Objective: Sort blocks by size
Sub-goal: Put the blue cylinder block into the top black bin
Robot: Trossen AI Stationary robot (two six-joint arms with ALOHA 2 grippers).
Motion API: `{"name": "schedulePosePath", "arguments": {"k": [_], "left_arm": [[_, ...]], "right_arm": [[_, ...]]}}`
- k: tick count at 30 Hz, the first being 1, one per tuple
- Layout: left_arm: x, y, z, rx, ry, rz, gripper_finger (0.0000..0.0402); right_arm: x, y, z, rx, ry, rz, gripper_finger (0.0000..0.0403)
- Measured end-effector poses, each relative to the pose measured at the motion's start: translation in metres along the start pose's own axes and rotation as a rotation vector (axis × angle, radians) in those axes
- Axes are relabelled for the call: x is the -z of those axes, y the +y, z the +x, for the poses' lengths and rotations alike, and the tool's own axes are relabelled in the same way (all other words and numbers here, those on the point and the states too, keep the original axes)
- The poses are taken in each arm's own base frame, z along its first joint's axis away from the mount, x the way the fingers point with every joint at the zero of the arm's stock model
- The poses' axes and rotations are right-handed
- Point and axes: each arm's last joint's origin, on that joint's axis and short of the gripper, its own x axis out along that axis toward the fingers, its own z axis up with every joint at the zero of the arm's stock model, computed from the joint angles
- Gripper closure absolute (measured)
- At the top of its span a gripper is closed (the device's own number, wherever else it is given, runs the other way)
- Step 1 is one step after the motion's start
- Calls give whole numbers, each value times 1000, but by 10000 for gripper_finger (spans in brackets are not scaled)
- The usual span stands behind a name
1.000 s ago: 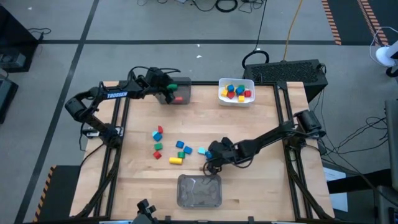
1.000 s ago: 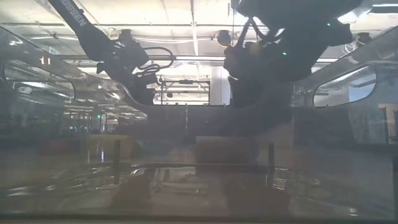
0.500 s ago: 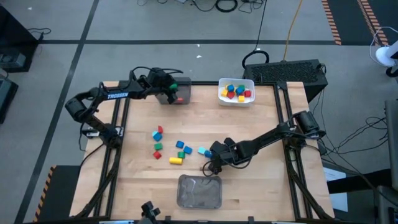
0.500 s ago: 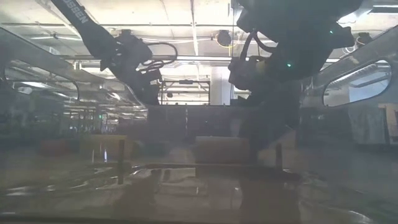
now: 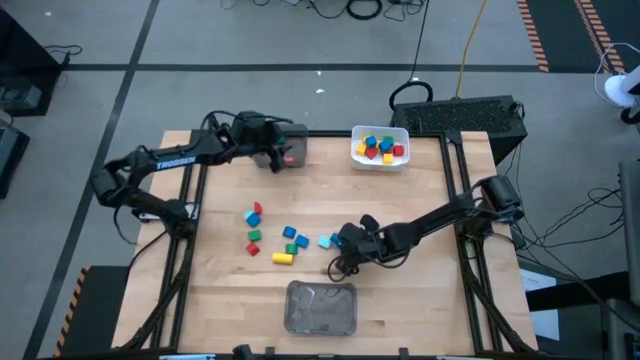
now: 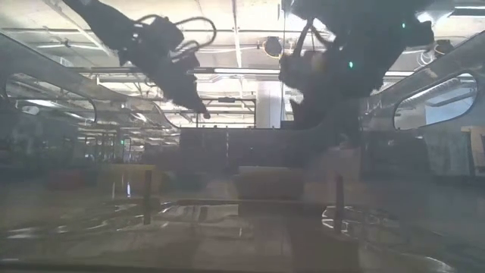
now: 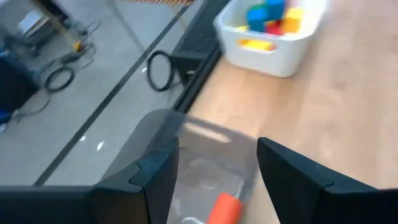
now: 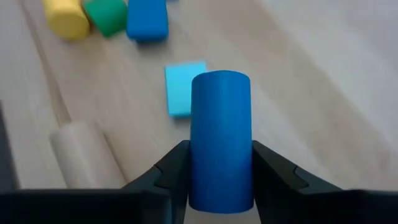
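Right gripper (image 8: 219, 180) clamps a blue cylinder (image 8: 221, 140) above the wooden table (image 8: 311, 93).

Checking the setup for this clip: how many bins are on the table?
3: a white bin of blocks at the far edge, a grey bin beside it under the left gripper, and a clear bin at the near edge. None seems hidden.

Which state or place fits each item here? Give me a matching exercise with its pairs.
Items:
1. right gripper
2. left gripper
3. white bin
4. tan cylinder

States or places:
A. holds many coloured blocks
B. lies on the table
C. open above the clear bin with a red block
D. shut on the blue cylinder

Pairs: 1-D, 2-C, 3-A, 4-B
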Motion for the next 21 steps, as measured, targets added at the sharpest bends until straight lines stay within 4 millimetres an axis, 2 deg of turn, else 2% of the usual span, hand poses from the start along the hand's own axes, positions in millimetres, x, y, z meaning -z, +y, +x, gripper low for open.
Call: {"name": "schedulePosePath", "arguments": {"k": [3, 8, 13, 21], "left_arm": [[-6, -11, -7, 85, -37, 48, 182], [-12, -32, -5, 276, -105, 107, 182], [-17, -49, 0, 343, -157, 128, 182], [-24, -64, 1, 402, -176, -56, 182]], "right_arm": [[-7, 0, -10, -3, -46, -25, 277], [-19, -3, -21, 15, -134, -86, 280], [-30, -6, -25, 68, -225, -155, 279], [-43, -16, -24, 300, -358, -308, 278]]}}
